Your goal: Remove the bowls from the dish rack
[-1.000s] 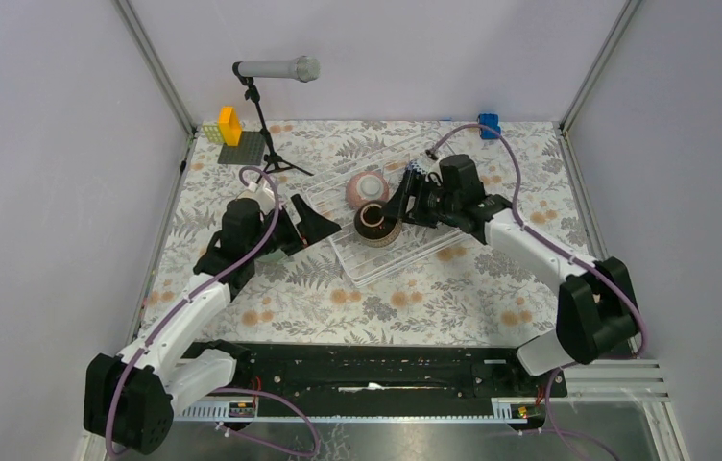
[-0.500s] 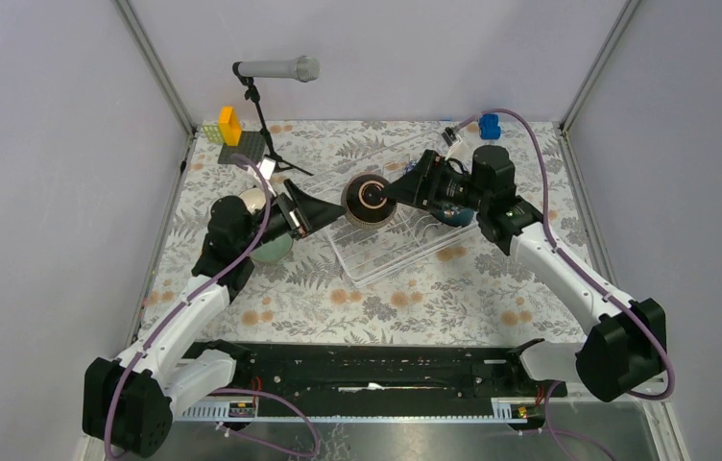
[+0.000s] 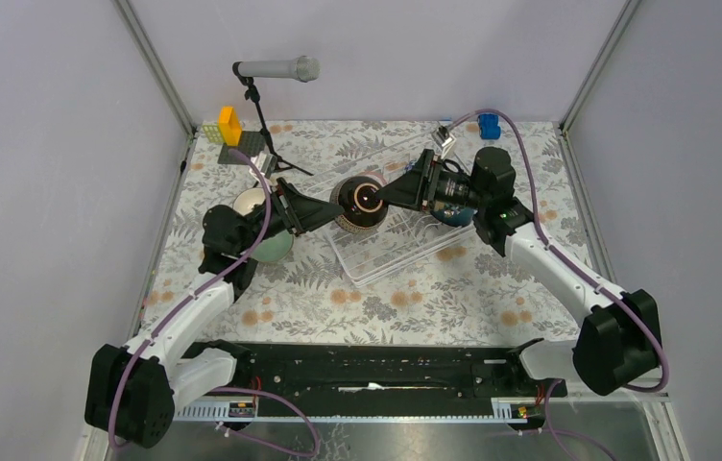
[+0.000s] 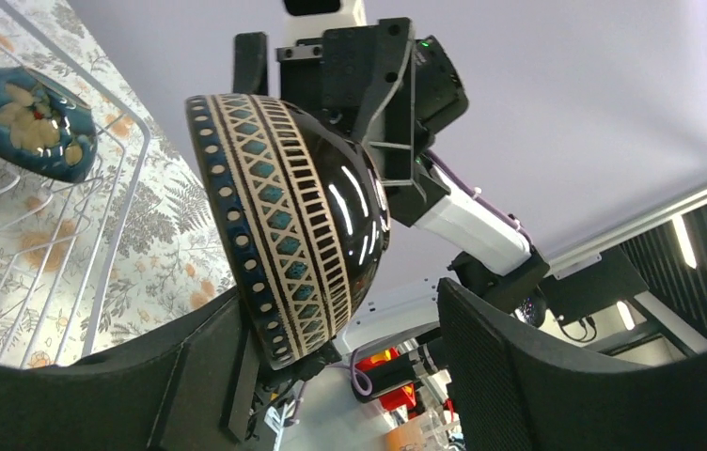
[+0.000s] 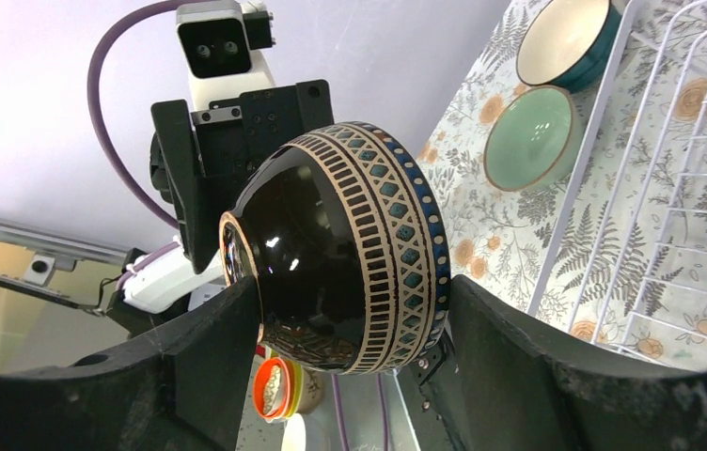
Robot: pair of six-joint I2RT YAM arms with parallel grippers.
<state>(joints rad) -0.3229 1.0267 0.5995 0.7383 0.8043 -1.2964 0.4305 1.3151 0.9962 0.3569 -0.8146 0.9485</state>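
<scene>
Right gripper [image 3: 382, 197] clamped on dark brown bowl [image 3: 357, 206], now slightly farther left, above the dish rack [image 3: 405, 252] left end. Left gripper [image 3: 323, 213] has closed in, jaws spread, flanking the bowl.

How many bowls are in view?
4. A dark brown ceramic bowl is gripped by the right tool; a dark teal gold-flowered bowl lies in the white wire dish rack; a mint green bowl and a white-lined teal bowl sit beside it. Others may be hidden.
</scene>
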